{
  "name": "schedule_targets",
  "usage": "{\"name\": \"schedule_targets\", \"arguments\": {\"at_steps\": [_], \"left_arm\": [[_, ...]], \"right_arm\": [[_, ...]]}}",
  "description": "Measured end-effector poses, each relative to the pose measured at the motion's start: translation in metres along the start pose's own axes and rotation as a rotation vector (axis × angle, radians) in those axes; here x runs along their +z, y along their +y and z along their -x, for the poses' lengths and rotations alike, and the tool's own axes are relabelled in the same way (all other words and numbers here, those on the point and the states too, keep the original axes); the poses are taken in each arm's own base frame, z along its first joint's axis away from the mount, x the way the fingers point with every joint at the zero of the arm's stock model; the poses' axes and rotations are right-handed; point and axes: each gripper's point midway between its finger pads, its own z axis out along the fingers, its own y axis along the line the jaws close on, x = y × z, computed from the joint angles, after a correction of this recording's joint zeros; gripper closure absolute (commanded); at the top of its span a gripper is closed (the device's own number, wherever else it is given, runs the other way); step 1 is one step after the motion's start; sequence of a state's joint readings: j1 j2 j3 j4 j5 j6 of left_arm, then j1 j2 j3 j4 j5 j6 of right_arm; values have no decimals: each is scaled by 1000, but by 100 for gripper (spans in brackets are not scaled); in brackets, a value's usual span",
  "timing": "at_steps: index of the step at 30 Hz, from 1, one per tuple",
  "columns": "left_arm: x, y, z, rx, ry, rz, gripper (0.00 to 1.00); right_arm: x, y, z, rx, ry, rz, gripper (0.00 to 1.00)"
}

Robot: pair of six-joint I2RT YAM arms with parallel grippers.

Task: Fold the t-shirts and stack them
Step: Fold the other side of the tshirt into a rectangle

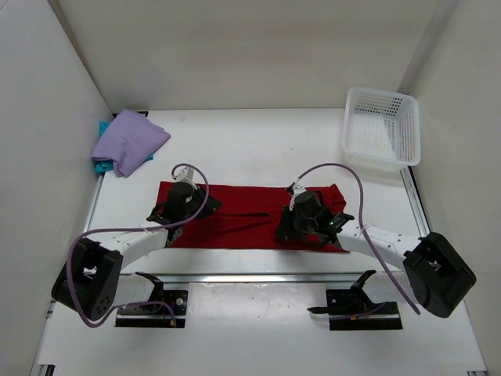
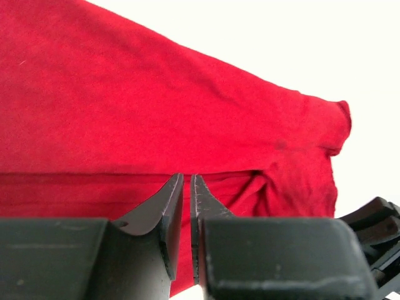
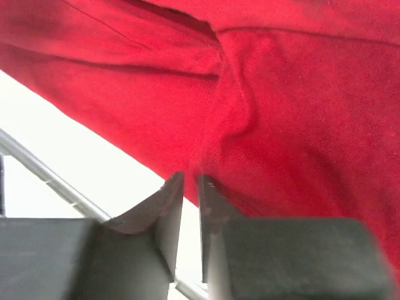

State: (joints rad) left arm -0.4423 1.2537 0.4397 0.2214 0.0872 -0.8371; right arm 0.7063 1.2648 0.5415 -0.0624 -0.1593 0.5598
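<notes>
The deep red t-shirt [image 1: 243, 211] lies as a long folded strip across the middle of the table. My left gripper [image 1: 182, 210] is just above its left part. In the left wrist view the jaws [image 2: 186, 178] stand nearly together with red cloth [image 2: 156, 94] in the thin gap. My right gripper [image 1: 301, 223] is on the shirt's right part, near its front edge. In the right wrist view its tips [image 3: 190, 178] stand slightly apart, with the red cloth [image 3: 300, 94] just beyond them. A lavender t-shirt [image 1: 129, 141] lies folded on a teal one [image 1: 102, 166] at the back left.
A white lattice basket [image 1: 381, 129] stands at the back right corner. A metal rail [image 1: 250, 276] runs along the table's near edge, just in front of the red shirt. White walls close in the left, the back and the right.
</notes>
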Motion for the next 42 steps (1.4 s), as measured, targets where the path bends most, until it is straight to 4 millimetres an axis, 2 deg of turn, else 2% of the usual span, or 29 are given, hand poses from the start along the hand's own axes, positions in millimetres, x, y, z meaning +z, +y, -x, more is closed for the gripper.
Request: {"name": "schedule_targets", "arguments": {"at_steps": [1,7,10,13,15,19,21,22,23,25,26,28,29,31,33,35,37,38,40,42], "left_arm": [[0,-4,2,-4,-3,-11,78],[1,-24,18,-24,-26,-67,78],[1,-35,29,-26,-43,-88,78],[6,-48,34,-18,-47,-111,78],[12,-55,27,-7,-24,-122,79],[22,-54,-1,6,60,-115,78],[26,-54,-15,20,99,-109,79],[28,-56,-21,29,117,-107,78],[30,-58,-26,36,131,-108,78],[35,-65,-30,41,147,-116,78],[38,-69,-30,40,152,-124,78],[47,-75,-26,27,151,-135,78],[53,-76,-23,20,151,-135,79],[67,-76,-18,5,147,-129,79],[79,-68,-14,-18,150,-113,79],[88,-55,-10,-52,158,-94,80],[94,-38,-5,-92,159,-63,79],[96,-29,1,-111,151,-46,80],[96,-16,11,-139,130,-24,80],[95,-5,22,-159,105,-9,79]], "right_arm": [[-2,3,1,8,0,11,79],[-20,14,22,29,-49,57,80],[-30,8,37,45,-103,47,84],[-29,-6,45,70,-126,23,90],[-18,-13,36,67,-89,-6,90],[5,-7,-6,10,58,-21,99],[11,-6,-21,-2,111,-22,99],[12,-7,-24,-2,124,-25,95],[12,-7,-26,-5,130,-26,94],[9,-7,-22,-17,122,-20,79],[5,-6,-17,-21,106,-13,76],[-7,-5,4,-17,34,10,76],[-16,-9,22,-2,-27,17,77],[-35,-28,61,50,-167,-2,84],[-53,-62,95,109,-288,-69,95],[-68,-102,116,183,-363,-153,97],[-78,-140,125,242,-398,-247,96],[-81,-154,127,259,-402,-287,91],[-84,-173,131,272,-400,-344,82],[-83,-182,136,268,-394,-371,74]]}}
